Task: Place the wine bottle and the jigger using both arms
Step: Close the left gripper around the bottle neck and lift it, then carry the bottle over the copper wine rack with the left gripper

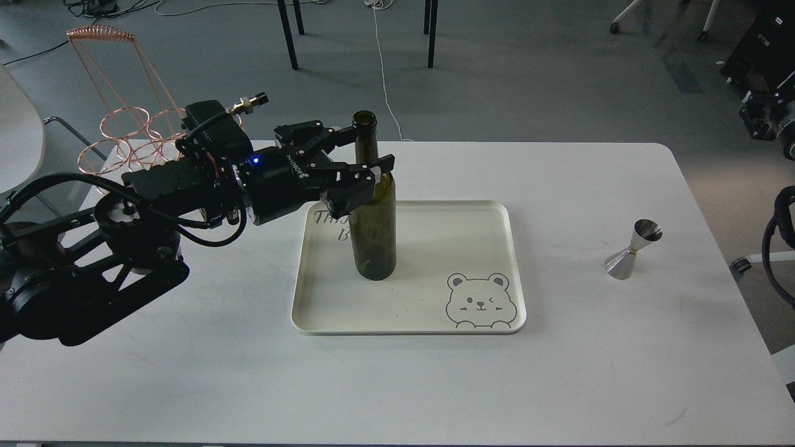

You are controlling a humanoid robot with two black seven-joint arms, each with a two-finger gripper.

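Observation:
The dark olive-green wine bottle (373, 217) stands upright on the left half of the cream tray (435, 310). My left gripper (363, 150) is open at the bottle's neck and shoulder, with one finger (379, 165) in front of the neck and the other behind it. The fingers straddle the neck with a gap on each side. The steel jigger (633, 249) stands upright on the white table, to the right of the tray and apart from it. Of my right arm a black cable sleeve (773, 248) shows at the right edge; its gripper is in view at the upper right edge.
A copper wire glass rack (127, 124) stands at the table's back left corner behind my left arm. The tray has a bear drawing (478, 301) at its front right. Chair legs and cables are on the floor beyond the table.

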